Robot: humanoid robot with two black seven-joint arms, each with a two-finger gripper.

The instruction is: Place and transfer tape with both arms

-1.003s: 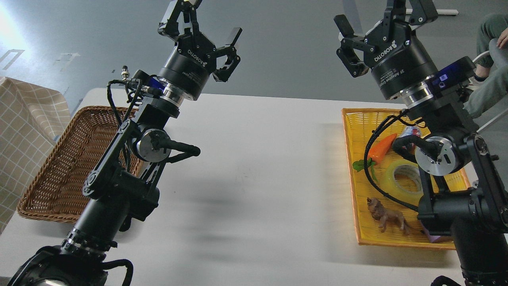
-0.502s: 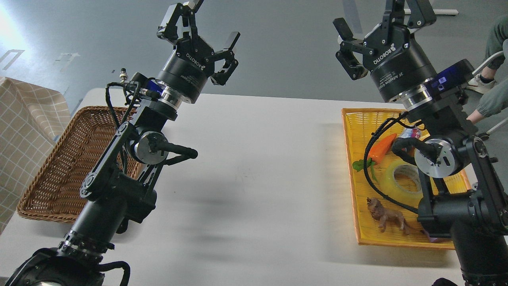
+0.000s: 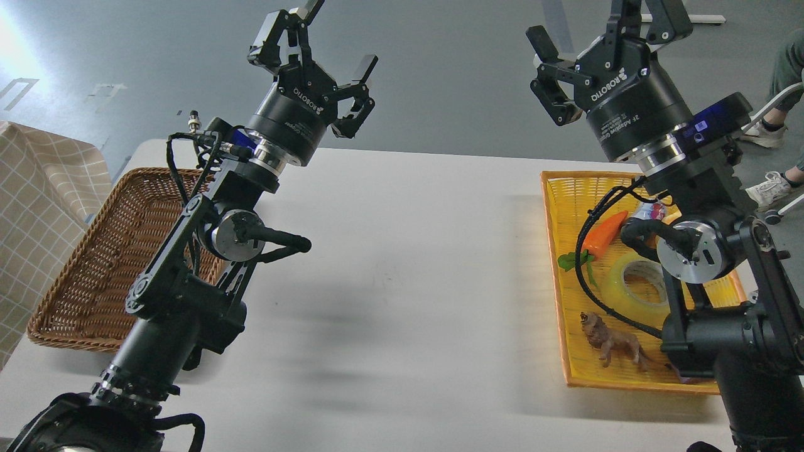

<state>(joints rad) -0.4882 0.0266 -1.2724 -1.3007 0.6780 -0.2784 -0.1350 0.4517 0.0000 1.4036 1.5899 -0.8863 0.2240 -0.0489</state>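
Note:
The tape (image 3: 633, 283), a translucent yellow roll with a pale core, lies flat in the yellow tray (image 3: 561, 207) at the right, partly behind my right arm. My right gripper (image 3: 603, 31) is raised high above the tray's far end, fingers spread, empty. My left gripper (image 3: 317, 44) is raised above the table's far left edge, fingers spread, empty. Both grippers are far above the tape.
A brown wicker basket (image 3: 107, 263) stands at the left, partly behind my left arm. In the yellow tray lie an orange toy carrot (image 3: 602, 235), a brown toy lion (image 3: 612, 342) and a small can (image 3: 650, 210). A checked cloth (image 3: 38, 207) is at far left. A person's foot (image 3: 771, 187) shows at far right.
Both arms shifted slightly; the left gripper moved a little left and down. The person at the right edge drew back. The tape has not moved.

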